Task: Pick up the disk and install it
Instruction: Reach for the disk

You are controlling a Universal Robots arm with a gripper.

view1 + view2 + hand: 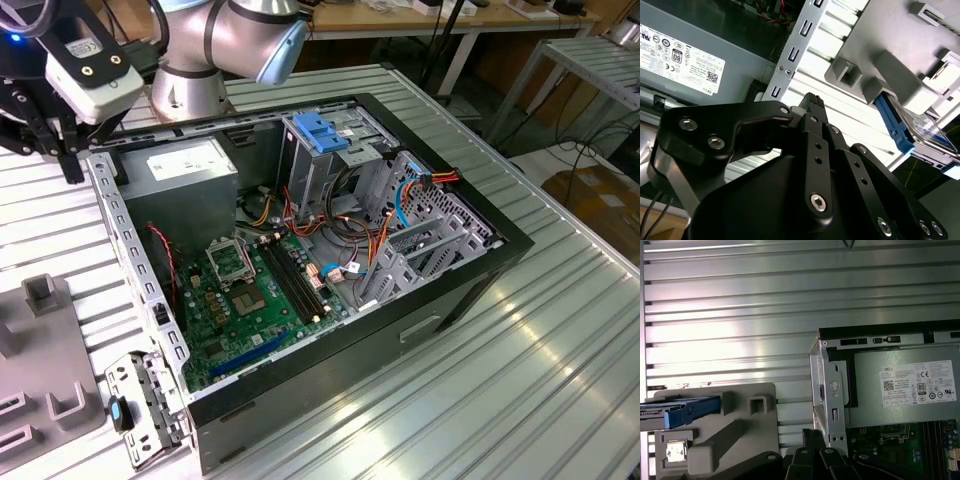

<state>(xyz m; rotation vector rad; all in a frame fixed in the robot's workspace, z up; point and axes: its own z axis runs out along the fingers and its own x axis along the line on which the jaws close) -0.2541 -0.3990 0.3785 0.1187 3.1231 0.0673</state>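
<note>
The disk (907, 131) is a silver drive edged by a blue plastic frame. It rests on edge in a slot of a grey holder block (875, 57) on the ribbed metal table. In the first wrist view the disk (684, 410) sticks out of that holder (740, 432). My gripper (811, 104) hovers over the table between the holder and the corner of the open computer case, apart from the disk. Its black fingers are shut with nothing between them. In the exterior view the gripper (70, 160) hangs by the case's far corner on that view's left.
The open computer case (470, 300) lies on the table with its motherboard (250, 290) exposed. A grey power-supply box (185, 170) fills the corner nearest my gripper. A tall metal cage with a blue cap (320, 135) stands at the back. A loose metal bracket (145, 400) lies beside the holder (40, 350).
</note>
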